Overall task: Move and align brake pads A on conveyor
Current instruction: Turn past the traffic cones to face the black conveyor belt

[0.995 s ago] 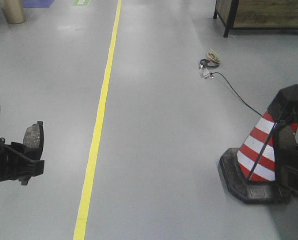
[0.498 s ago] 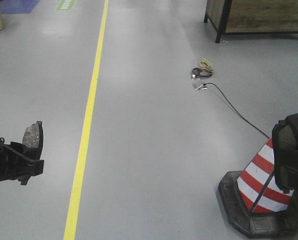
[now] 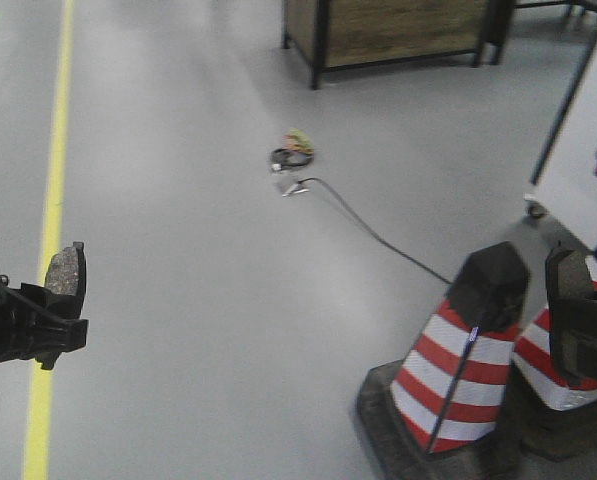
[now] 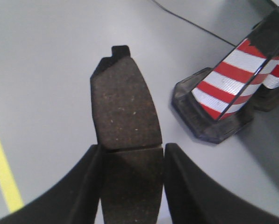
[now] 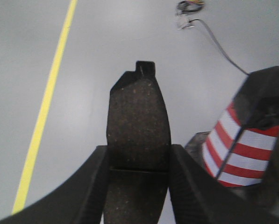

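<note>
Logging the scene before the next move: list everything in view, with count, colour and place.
left brake pad: one, dark grey, clamped in the left tool, above the floor
right brake pad: one, dark grey, clamped in the right tool
traffic cones: two, red and white with black tops, floor at right
floor line: one, yellow, left side
cable: one, black, from mid-floor towards the cones
cabinet: one, wood with black frame, at the back
panel: one, white, right edge
floor: light grey
left tool: black, shut
right tool: black, shut
</note>
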Motion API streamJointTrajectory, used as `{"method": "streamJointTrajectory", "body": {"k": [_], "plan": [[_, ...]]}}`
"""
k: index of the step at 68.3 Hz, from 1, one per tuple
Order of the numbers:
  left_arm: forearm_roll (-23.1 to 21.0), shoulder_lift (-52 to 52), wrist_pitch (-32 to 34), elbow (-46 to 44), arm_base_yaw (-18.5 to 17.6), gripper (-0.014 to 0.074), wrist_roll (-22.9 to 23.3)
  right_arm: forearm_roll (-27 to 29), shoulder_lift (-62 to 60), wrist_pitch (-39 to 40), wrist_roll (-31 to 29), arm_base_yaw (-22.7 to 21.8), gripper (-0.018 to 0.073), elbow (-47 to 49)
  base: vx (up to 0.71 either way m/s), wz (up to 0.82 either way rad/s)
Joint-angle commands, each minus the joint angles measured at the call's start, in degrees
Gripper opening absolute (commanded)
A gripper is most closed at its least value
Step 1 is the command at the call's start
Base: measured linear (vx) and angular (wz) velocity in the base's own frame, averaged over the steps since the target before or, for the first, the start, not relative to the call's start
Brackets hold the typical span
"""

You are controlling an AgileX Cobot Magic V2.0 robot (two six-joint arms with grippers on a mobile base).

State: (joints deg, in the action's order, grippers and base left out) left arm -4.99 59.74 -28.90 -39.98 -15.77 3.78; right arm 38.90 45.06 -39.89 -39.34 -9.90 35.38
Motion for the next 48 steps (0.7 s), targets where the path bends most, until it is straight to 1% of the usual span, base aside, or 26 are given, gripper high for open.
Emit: {"method": "streamJointTrajectory", "body": {"k": [1,48], "plan": [[-0.44,-1.28,4.44,-1.69,-0.35,0.0052,0.0,2.4,-0.35,2.98,-0.59,-0.24,0.0099,1.77,0.33,-0.64],[-0.44,-1.28,4.44,-1.69,-0.35,0.0052,0.0,2.4,-0.35,2.98,-0.59,-0.24,0.0099,1.77,0.29,-0.69]]}}
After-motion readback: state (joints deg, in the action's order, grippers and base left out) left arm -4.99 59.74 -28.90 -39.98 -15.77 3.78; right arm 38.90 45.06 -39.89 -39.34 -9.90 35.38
